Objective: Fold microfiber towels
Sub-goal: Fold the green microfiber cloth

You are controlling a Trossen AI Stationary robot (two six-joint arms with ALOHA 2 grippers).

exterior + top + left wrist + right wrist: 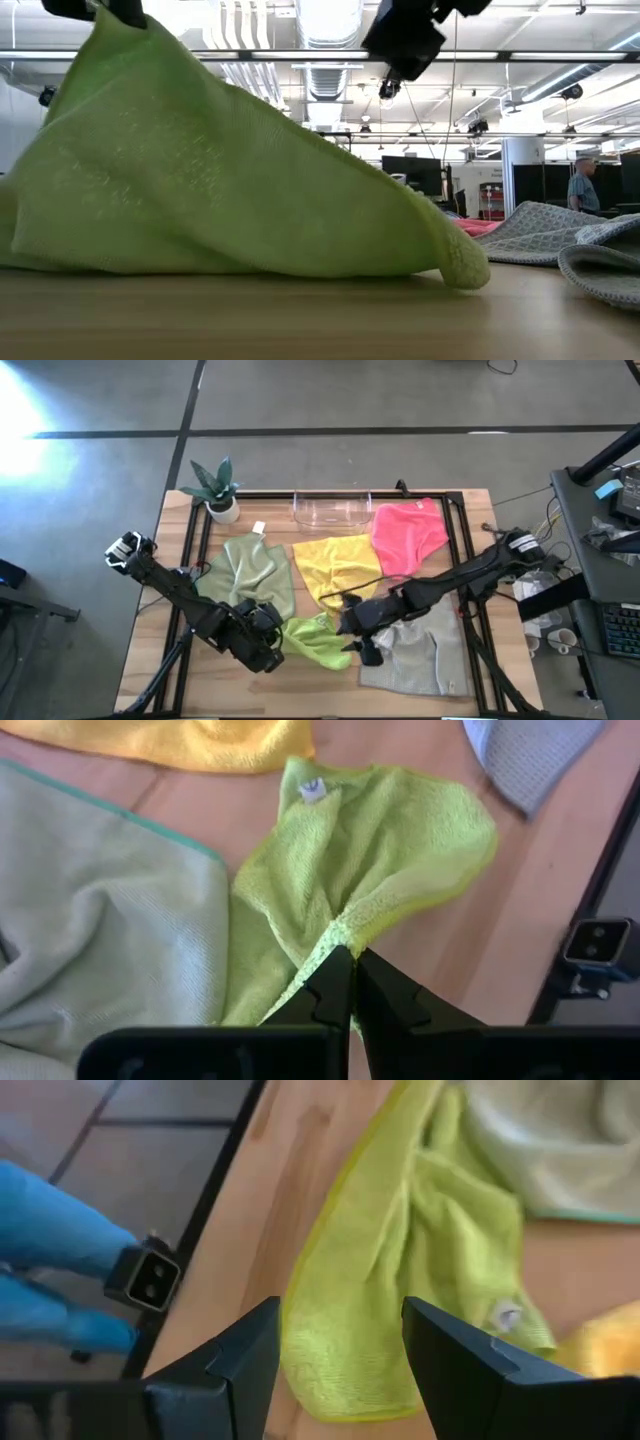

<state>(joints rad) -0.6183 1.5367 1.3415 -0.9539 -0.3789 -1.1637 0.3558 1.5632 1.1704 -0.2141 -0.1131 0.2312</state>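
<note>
Lime towel (pixel 230 190) filled the low view's left, a corner pinched in the shut left gripper (pixel 350 982). Right gripper (pixel 340 1350) hung wide above it, empty.

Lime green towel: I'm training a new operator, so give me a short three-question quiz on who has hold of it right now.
1. True or false: the left gripper is shut on the lime green towel.
2. The right gripper is: A) pinching the yellow towel, B) open over the lime green towel, C) holding the clear bin.
3. Which towel lies on the table under the right arm, on the lime one's right in the high view?

Key: 1 true. 2 B; its fingers stand apart. 3 The grey towel.
</note>
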